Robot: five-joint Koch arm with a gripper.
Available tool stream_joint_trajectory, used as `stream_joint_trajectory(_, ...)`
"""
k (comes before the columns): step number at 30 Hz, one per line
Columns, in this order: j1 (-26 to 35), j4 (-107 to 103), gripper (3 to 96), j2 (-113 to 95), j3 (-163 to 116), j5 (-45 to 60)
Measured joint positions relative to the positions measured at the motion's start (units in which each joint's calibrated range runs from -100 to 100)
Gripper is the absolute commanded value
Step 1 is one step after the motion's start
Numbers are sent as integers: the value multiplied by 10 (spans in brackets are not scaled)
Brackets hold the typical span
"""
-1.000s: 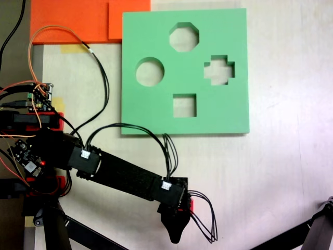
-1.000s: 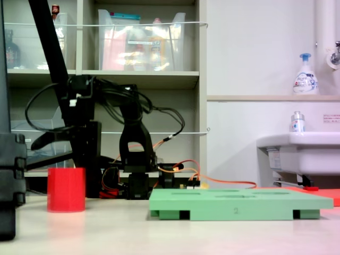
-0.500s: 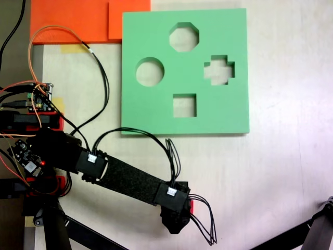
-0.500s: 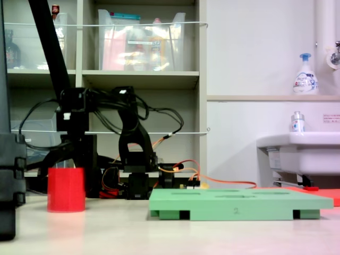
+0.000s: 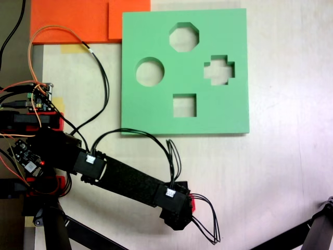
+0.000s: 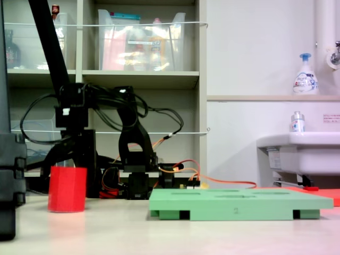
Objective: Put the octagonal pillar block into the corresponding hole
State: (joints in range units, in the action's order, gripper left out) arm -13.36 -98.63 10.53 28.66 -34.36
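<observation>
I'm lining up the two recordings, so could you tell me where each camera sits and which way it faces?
First exterior view: overhead, looking straight down on the table; it shows the green board, its octagonal hole and the arm from above.
Second exterior view: low at table height, looking sideways across the table toward shelves; it shows the red block with the arm above it.
Shared: the green board and the arm appear in both.

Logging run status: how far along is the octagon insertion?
Done: nothing placed; the octagonal hole in the green board is empty. In hand: the gripper sits right over the red block, which stands on the table, off the board; grasp unclear. Left: grip, lift, carry, insert.
</observation>
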Motion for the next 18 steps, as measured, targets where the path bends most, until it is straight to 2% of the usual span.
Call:
stream_joint_trajectory(9,-1,0,311,-12,-1,0)
stream_joint_trajectory(18,2,-1,311,-157,-16,-8)
